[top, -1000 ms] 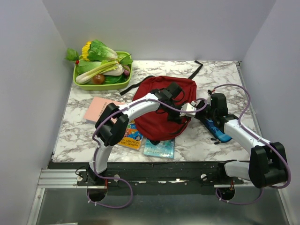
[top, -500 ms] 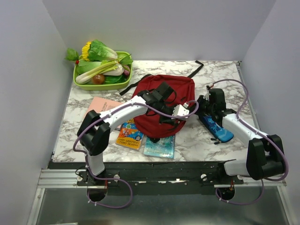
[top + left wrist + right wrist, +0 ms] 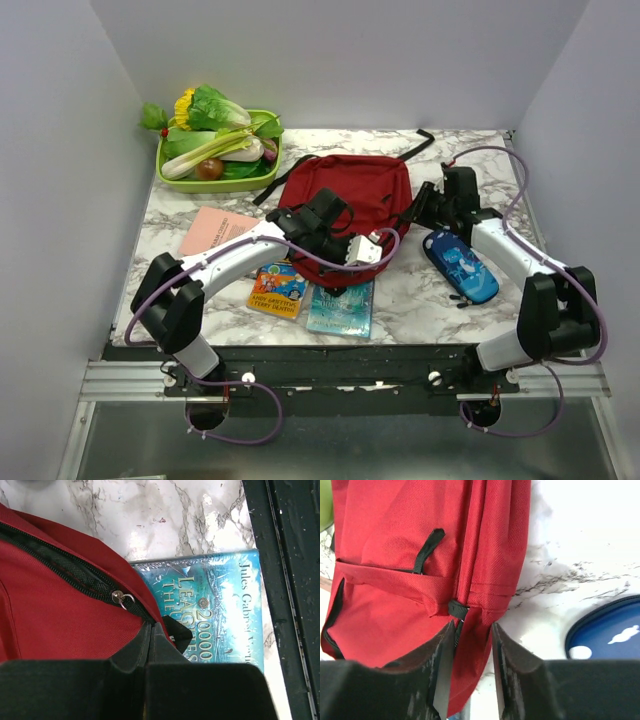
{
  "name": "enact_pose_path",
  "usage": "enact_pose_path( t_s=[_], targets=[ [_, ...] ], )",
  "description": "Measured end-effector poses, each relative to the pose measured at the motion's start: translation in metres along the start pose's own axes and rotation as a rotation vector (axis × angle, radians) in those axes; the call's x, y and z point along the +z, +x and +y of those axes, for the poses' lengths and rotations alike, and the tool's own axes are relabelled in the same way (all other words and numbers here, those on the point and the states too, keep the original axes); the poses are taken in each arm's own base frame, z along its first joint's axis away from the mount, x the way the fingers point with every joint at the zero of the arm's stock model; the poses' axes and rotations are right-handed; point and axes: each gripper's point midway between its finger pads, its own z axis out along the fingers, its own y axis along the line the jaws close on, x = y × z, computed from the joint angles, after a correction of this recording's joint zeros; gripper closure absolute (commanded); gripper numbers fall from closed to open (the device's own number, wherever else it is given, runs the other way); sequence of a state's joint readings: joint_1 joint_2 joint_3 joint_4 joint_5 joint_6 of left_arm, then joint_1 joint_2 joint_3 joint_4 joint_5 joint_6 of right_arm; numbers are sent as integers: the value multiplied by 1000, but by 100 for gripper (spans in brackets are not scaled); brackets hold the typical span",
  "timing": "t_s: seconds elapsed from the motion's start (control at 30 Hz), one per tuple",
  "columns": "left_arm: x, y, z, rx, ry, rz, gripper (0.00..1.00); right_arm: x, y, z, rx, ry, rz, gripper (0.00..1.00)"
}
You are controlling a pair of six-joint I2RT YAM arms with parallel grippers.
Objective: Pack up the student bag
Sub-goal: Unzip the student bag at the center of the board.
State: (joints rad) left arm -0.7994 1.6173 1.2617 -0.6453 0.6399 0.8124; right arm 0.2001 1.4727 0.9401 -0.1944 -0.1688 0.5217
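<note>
Nothing packed yet, by the look of it! The student bag (image 3: 345, 195), dark red, slack and rumpled, lies between the two hands. The left gripper (image 3: 152, 627) is pinched tight on its black zipper trim, with a teal book (image 3: 220, 605) just past the tips. The right gripper (image 3: 473, 628) is narrowly parted astride a fold of the bag's edge, with the blue pencil case (image 3: 605, 630) just beside it. An orange book (image 3: 277, 290) and a pink book (image 3: 215, 232) also wait outside.

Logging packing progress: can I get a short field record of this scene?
bag: dark red fabric backpack, flat on marble table
left gripper: shut at its black zipper
right gripper: open, straddling its edge
outside bag: blue oval pencil case; teal book; colourful picture book; pink book
elsewhere: green tray of vegetables
</note>
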Motion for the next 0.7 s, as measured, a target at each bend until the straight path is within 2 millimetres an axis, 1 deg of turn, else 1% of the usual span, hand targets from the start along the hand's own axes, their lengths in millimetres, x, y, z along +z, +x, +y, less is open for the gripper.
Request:
enact_pose_path(
  t_s=[0.1,0.13,0.2,0.27,0.37,0.43,0.5,0.63,0.7],
  targets=[
    [-1,-1,0,-28,-18,-8,100,-9,-13,3,4,-7,-39,36],
    [0,-3,3,-38,-29,-13,100,-14,-16,4,10,-13,-52,35],
    [1,-6,9,-56,-52,-22,100,-29,-15,10,27,-32,-73,31],
    [4,-12,19,-71,-67,-35,100,-46,-9,21,42,-69,-81,29],
    [10,-24,38,-78,-89,-58,100,-65,9,41,60,-138,-53,28],
    [14,-28,46,-82,-97,-66,100,-72,25,52,82,-179,-15,28],
    [16,-30,51,-84,-99,-69,100,-75,43,58,120,-201,45,28],
    [16,-32,53,-79,-100,-72,100,-71,71,54,201,-182,161,28],
    [16,-32,52,-78,-98,-69,100,-69,80,51,230,-161,198,28]
  ],
)
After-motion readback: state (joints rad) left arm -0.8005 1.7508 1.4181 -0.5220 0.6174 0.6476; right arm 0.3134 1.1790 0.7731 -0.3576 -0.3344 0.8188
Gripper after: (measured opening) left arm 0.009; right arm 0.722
